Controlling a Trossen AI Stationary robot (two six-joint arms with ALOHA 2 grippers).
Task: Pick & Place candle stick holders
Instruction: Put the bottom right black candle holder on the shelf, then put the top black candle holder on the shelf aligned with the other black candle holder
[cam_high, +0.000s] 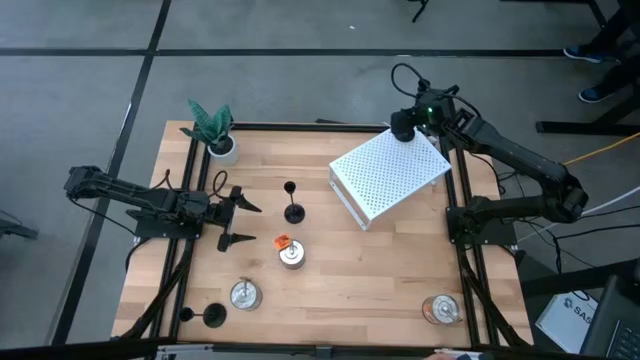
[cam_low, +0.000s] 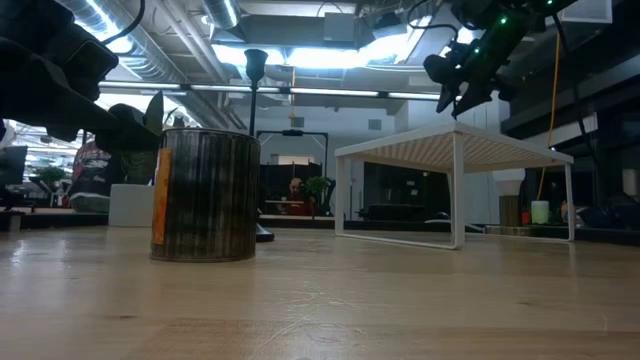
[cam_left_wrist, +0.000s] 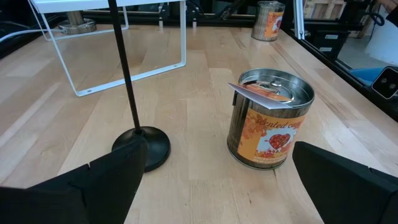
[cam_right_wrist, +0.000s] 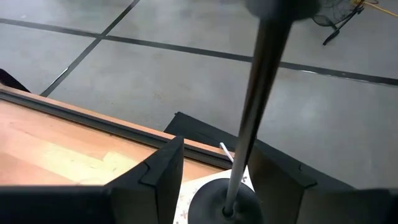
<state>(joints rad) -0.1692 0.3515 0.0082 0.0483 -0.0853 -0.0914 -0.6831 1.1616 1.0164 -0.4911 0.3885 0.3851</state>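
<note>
1. The right gripper (cam_high: 403, 125) is hovering over the far corner of the white perforated rack (cam_high: 390, 180). Its fingers are standing apart on either side of the stem of the rack holder (cam_right_wrist: 249, 112), with a gap showing, so nothing is being clamped.
2. The rack holder is standing upright, with its round base sitting on the rack top.
3. The left gripper (cam_high: 238, 222) is waiting at the table's left side with its fingers spread wide and empty. It is facing the middle holder (cam_high: 292, 210), which is standing upright at mid-table just beside the labelled can (cam_left_wrist: 270, 121).
4. The corner holder (cam_high: 213, 316) is sitting at the near-left corner, close to a second can (cam_high: 244, 294) and well apart from the other two holders.
5. Each holder is looking like rigid matte-black metal, probably light. With a thin stem over a small base, it is likely top-heavy and easy to tip.
6. The stem is probably the best place to take hold, low down near the base so the holder is swinging less. The matte finish should be giving the pads some friction, but a narrow rod could be twisting between flat fingers.
7. The labelled can is showing an orange autumn-coloured wrap with a red heart and script that seems to read "Scented", with the rest curving out of sight. A loose tab is lying across its lid.
8. A third can (cam_high: 441, 309) and a potted plant (cam_high: 213, 130) are carrying no readable writing.
</note>
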